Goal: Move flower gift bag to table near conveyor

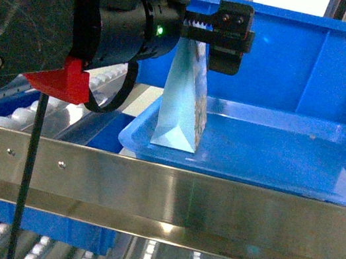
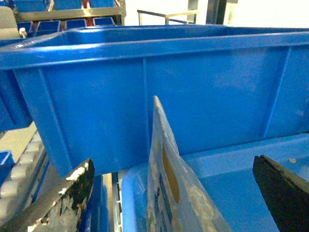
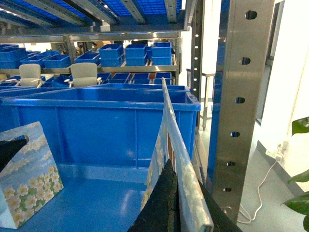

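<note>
Left end effector (image 2: 172, 162) hangs released astride the flower gift bag (image 2: 170, 198); right end effector (image 3: 182, 210) clenched on another floral bag (image 3: 170, 130).

Warehouse aisle, steel shelving (image 3: 96, 70) stacked with rows of blue plastic bins (image 3: 120, 50), perforated steel upright post (image 3: 244, 106), bright white daylight at right, green plant leaves (image 3: 299, 193) by pale floor

A floral paper bag (image 3: 181, 164) stands edge-on, pinched by dark fingers (image 3: 161, 203). Another flowered bag (image 3: 29, 176) sits left, before a blue bin (image 3: 96, 128).
</note>
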Available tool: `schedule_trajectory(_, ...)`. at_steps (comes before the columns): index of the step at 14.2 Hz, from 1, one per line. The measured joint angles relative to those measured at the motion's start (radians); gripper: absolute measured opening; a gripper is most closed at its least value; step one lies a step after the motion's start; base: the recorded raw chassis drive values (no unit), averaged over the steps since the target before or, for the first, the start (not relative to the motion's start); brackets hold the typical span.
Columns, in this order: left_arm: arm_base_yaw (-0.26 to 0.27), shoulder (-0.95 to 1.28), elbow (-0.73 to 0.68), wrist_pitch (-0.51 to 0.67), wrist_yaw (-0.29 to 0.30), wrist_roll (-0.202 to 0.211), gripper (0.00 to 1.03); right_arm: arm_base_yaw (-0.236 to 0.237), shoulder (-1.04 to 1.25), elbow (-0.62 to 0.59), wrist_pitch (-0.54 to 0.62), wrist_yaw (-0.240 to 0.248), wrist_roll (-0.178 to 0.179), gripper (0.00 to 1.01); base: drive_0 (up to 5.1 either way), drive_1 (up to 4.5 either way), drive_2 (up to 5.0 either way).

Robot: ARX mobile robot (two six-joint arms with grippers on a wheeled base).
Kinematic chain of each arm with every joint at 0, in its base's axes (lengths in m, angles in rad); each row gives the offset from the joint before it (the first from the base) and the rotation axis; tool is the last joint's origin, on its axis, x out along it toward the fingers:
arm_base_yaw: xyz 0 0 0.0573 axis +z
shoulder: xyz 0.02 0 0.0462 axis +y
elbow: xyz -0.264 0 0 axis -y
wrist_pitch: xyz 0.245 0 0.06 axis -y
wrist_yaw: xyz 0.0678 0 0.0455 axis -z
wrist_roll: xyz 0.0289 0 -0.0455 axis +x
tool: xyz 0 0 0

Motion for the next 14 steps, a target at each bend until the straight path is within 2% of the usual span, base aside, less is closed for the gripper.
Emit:
schedule_trajectory(1,-0.001,0.013,0.015,0.008,0.007,0.0,0.98,0.0,0.0,0.0,0.0,0.0,0.0,0.02,0.0,0.0,0.0)
schedule_trajectory(2,-0.001,0.022,0.037,0.004,0.003,0.0,0.85,0.0,0.0,0.0,0.0,0.0,0.0,0.02,0.0,0.0,0.0)
schedule_trajectory(3,-0.002,0.046,0.045,-0.018,-0.003,0.0,0.51,0.0,0.0,0.0,0.0,0.0,0.0,0.02,0.0,0.0,0.0)
schedule_trajectory(4,-0.007,0.047,0.053,-0.022,-0.006,0.0,0.24,0.0,0.0,0.0,0.0,0.0,0.0,0.02,0.0,0.0,0.0)
schedule_trajectory(6,-0.012,0.047,0.058,-0.027,-0.005,-0.004,0.06,0.0,0.0,0.0,0.0,0.0,0.0,0.02,0.0,0.0,0.0)
schedule_trajectory(7,-0.014,0.047,0.058,-0.031,-0.003,-0.009,0.02,0.0,0.0,0.0,0.0,0.0,0.0,0.02,0.0,0.0,0.0)
schedule_trajectory(10,-0.016,0.047,0.059,-0.027,-0.014,-0.011,0.02,0.0,0.0,0.0,0.0,0.0,0.0,0.02,0.0,0.0,0.0)
schedule_trajectory(12,-0.018,0.045,0.06,-0.008,-0.042,-0.01,0.02,0.0,0.0,0.0,0.0,0.0,0.0,0.02,0.0,0.0,0.0)
schedule_trajectory(14,-0.018,0.024,0.056,0.031,-0.085,0.01,0.02,0.0,0.0,0.0,0.0,0.0,0.0,0.02,0.0,0.0,0.0)
